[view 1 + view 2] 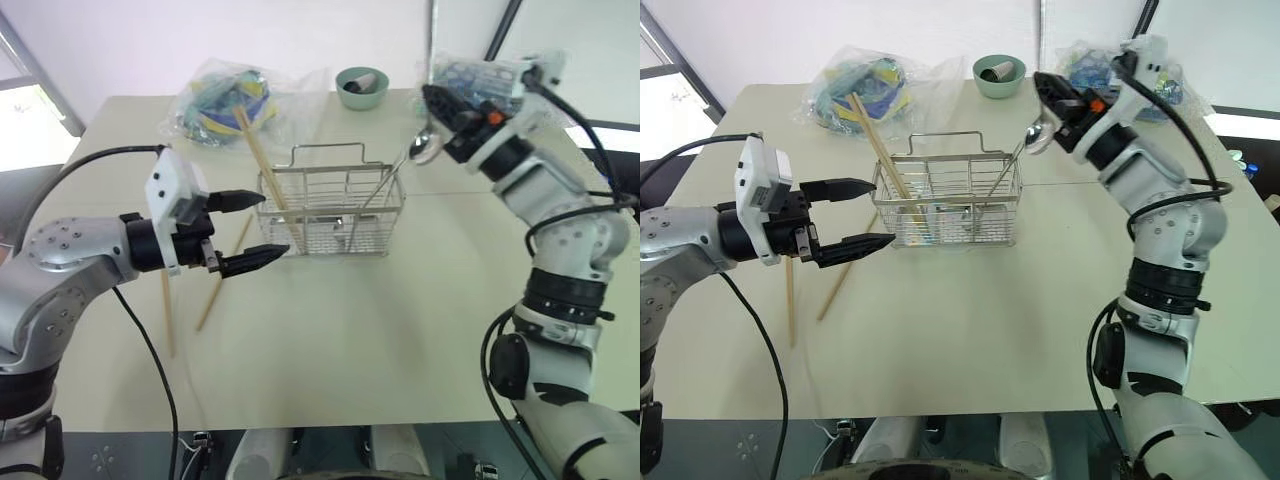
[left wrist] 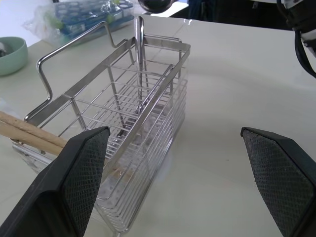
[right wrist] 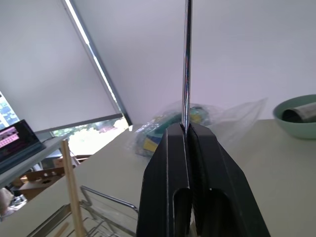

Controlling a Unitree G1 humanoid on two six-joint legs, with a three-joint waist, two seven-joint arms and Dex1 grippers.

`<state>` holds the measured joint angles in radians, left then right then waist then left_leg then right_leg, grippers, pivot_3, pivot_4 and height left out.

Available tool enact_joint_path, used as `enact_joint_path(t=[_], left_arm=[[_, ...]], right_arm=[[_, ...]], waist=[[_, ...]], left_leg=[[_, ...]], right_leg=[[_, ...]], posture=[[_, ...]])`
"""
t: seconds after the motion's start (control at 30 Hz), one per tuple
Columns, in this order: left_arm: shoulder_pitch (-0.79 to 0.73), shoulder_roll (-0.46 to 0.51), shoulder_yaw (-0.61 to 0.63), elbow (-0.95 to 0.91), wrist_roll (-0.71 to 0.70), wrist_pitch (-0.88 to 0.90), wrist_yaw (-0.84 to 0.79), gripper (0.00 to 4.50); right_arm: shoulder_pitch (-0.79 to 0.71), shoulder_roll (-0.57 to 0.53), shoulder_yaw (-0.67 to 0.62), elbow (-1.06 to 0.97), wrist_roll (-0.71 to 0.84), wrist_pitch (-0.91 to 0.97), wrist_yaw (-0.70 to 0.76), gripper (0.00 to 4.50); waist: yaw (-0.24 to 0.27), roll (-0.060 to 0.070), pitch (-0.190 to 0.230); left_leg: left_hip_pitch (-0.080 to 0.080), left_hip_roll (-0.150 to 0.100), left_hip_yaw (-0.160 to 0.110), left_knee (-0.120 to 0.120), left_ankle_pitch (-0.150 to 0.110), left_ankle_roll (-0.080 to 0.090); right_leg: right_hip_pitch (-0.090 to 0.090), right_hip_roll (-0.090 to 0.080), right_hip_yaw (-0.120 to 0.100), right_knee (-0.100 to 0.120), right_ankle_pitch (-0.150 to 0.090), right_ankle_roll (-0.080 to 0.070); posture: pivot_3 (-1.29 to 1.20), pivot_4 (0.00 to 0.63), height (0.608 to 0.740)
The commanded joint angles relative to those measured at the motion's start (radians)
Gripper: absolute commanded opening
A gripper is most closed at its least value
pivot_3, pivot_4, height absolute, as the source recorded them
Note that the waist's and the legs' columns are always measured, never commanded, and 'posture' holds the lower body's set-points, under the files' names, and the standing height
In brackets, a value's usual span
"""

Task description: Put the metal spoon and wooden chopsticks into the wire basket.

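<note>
Left eye view, frame centre: spoon [image 1: 392,180] is in the right gripper and one chopstick pair [image 1: 262,160] stands in the basket [image 1: 330,215]; two chopsticks [image 1: 222,275] remain lower left. Right gripper [image 1: 432,100] pinched shut, left gripper [image 1: 255,228] wide.

head eyes look down over table [image 1: 330,330]; wrist views near wire basket [image 2: 123,123]

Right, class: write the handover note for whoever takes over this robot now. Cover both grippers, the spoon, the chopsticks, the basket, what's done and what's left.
Left gripper: open, empty, beside the silver wire-grid basket.
Slim shiny metal spoon: held in the right gripper, bowl down.
Right gripper: shut, just above the spoon's bowl, holding the spoon.
Light tan wooden chopsticks: some lean in the basket; two lie on the table, by the left gripper.
Done: some chopsticks.
Left: the spoon and the two loose chopsticks.
</note>
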<state>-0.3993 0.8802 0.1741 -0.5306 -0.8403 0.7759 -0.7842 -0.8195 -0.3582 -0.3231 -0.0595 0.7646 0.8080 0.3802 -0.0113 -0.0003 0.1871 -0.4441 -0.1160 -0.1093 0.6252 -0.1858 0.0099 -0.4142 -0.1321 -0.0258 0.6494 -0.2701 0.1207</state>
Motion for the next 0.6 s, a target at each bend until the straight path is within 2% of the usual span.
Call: enact_joint_path(t=[0.03,0.47,0.57,0.6], left_arm=[[-0.012,-0.002,0.032,-0.022,-0.005,-0.014,0.01,4.5],[-0.03,-0.005,0.046,-0.025,-0.022,-0.003,0.04,4.5],[-0.039,-0.003,0.05,-0.02,-0.033,0.003,0.046,4.5],[-0.041,-0.001,0.051,-0.019,-0.035,0.003,0.046,4.5]], right_arm=[[0.005,0.012,0.03,-0.076,0.008,-0.022,0.005,0.01],[0.114,0.097,0.127,-0.018,-0.112,-0.197,0.013,0.01],[0.115,0.111,0.118,0.005,-0.128,-0.229,0.0,0.97],[0.116,0.111,0.114,0.011,-0.129,-0.235,-0.001,1.46]], waist=[[-0.001,0.0,0.0],[-0.003,0.0,0.0],[-0.003,0.0,0.0],[-0.003,0.0,0.0]], left_leg=[[0.0,0.0,0.0,0.0,0.0,0.0],[0.0,0.001,0.0,-0.001,0.002,-0.003],[0.0,0.001,0.0,-0.001,0.003,-0.004],[0.0,0.001,0.0,-0.001,0.003,-0.004]], right_leg=[[0.0,0.0,0.0,0.0,0.001,0.002],[-0.007,0.001,0.0,0.005,0.001,0.002],[-0.007,0.002,0.0,0.005,0.001,0.002],[-0.008,0.002,0.0,0.005,0.002,0.002]], posture=[[0.0,0.15,0.697],[0.0,0.15,0.697],[0.0,0.15,0.697],[0.0,0.15,0.697]])
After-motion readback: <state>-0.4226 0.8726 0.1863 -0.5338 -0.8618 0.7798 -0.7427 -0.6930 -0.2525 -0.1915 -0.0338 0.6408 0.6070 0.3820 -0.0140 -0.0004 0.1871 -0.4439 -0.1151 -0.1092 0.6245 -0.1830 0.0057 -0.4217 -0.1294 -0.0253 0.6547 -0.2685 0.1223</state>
